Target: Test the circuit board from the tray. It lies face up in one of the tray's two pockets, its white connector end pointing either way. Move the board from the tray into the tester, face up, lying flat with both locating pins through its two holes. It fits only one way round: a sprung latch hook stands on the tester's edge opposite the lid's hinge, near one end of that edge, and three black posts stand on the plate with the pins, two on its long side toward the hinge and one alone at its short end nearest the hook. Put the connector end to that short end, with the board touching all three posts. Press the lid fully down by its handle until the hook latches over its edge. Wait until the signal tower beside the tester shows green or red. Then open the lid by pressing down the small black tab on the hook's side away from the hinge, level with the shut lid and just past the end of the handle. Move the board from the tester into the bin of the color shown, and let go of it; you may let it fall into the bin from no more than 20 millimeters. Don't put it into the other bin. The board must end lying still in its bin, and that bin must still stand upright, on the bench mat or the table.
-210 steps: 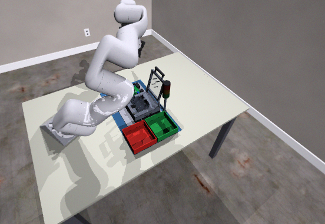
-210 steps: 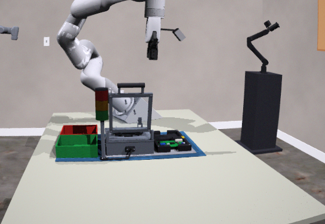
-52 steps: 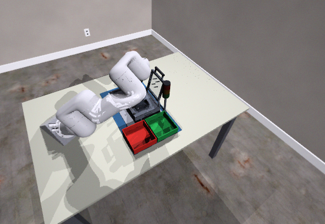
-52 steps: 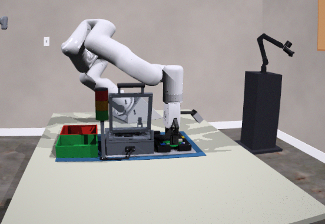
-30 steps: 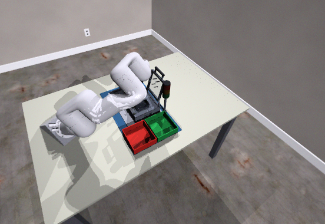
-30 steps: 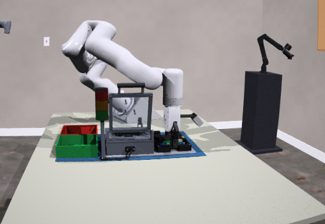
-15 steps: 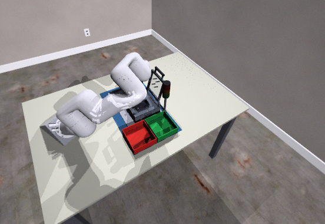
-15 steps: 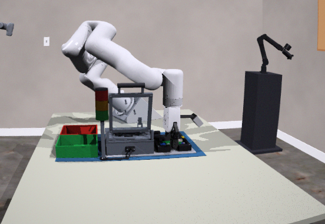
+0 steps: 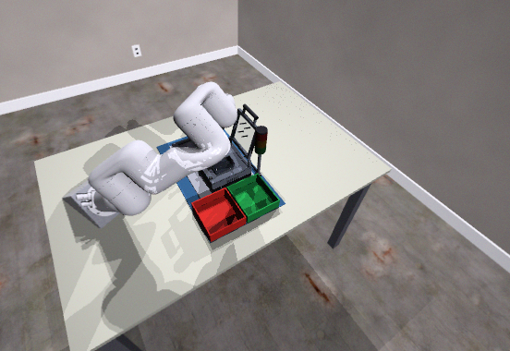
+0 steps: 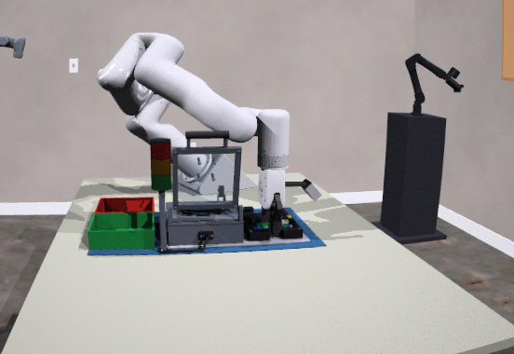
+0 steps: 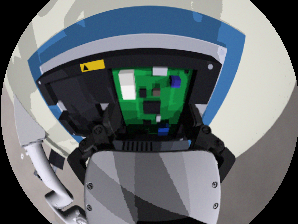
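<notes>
The green circuit board (image 11: pixel 149 99) lies face up in a pocket of the black tray (image 11: pixel 69 90), with its white connector (image 11: pixel 160 71) at the far end in the wrist view. My gripper (image 11: pixel 151 104) is lowered into the tray; its fingers stand open on either side of the board's near end and nothing is clamped. In the exterior view the gripper (image 10: pixel 275 215) is down at the tray (image 10: pixel 272 230), right of the grey tester (image 10: pixel 205 226). The tester's clear lid (image 10: pixel 207 173) stands upright with its handle (image 10: pixel 207 134) on top. The signal tower (image 10: pixel 161 164) shows no bright light.
The red bin (image 9: pixel 218 213) and green bin (image 9: pixel 254 197) stand side by side on the blue mat (image 10: pixel 307 239), left of the tester in the exterior view. The latch hook (image 10: pixel 205 237) is on the tester's edge opposite the lid's hinge. A black pedestal with a camera arm (image 10: pixel 412 173) stands off the table.
</notes>
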### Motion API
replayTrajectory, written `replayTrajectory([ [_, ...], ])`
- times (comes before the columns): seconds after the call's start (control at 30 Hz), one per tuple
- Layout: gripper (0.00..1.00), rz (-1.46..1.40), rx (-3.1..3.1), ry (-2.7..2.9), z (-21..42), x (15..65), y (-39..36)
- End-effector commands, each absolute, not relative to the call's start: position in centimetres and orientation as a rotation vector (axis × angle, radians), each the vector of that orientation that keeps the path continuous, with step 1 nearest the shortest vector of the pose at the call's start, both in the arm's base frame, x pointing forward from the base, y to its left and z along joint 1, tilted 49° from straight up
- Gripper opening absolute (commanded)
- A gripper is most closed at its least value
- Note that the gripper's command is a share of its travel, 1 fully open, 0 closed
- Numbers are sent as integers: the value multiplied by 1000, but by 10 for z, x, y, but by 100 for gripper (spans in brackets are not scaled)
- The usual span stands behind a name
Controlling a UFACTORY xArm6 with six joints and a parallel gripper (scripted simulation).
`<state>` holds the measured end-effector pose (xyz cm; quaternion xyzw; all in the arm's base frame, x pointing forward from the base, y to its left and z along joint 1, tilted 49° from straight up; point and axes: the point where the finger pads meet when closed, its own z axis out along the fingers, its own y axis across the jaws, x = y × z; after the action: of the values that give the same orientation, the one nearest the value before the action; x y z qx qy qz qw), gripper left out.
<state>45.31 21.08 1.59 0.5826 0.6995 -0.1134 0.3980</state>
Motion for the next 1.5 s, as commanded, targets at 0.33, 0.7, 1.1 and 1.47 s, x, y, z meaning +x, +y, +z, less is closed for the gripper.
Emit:
replayTrajectory([
  [0.33,85,-283,1475,1772,17,454,212],
  [0.7,81,-283,1475,1772,17,454,212],
  [1.1,79,-283,1475,1772,17,454,212],
  [1.47,79,-283,1475,1772,17,454,212],
])
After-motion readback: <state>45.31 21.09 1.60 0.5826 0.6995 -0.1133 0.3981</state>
